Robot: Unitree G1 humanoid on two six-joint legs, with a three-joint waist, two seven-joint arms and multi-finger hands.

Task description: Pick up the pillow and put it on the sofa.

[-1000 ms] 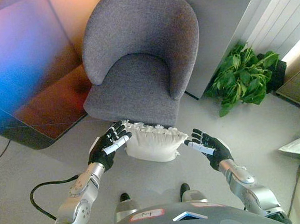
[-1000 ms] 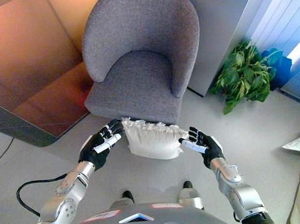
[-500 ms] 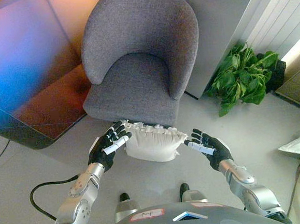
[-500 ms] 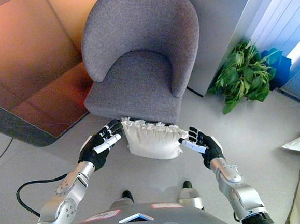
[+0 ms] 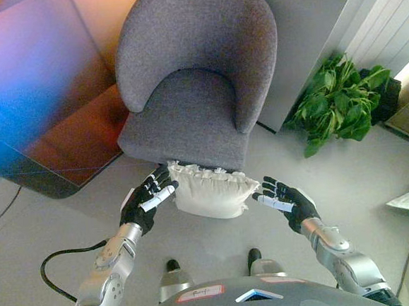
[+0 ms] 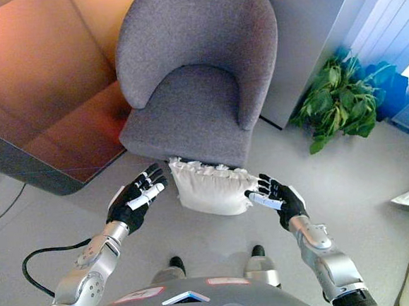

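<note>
A plant (image 5: 341, 103) stands right of the sofa (image 5: 191, 76), against the wall. The pillow (image 5: 211, 191) lies on the floor at the sofa's front edge. The left hand (image 5: 148, 198) and right hand (image 5: 285, 201) flank it, fingers straight, holding nothing.

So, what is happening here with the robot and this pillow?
A white pillow lies between the robot's two open hands: the left hand is at the pillow's left end and the right hand at its right end. The pillow is on the floor, just in front of the grey sofa chair, whose seat is empty. It is not yet on the seat.
</note>
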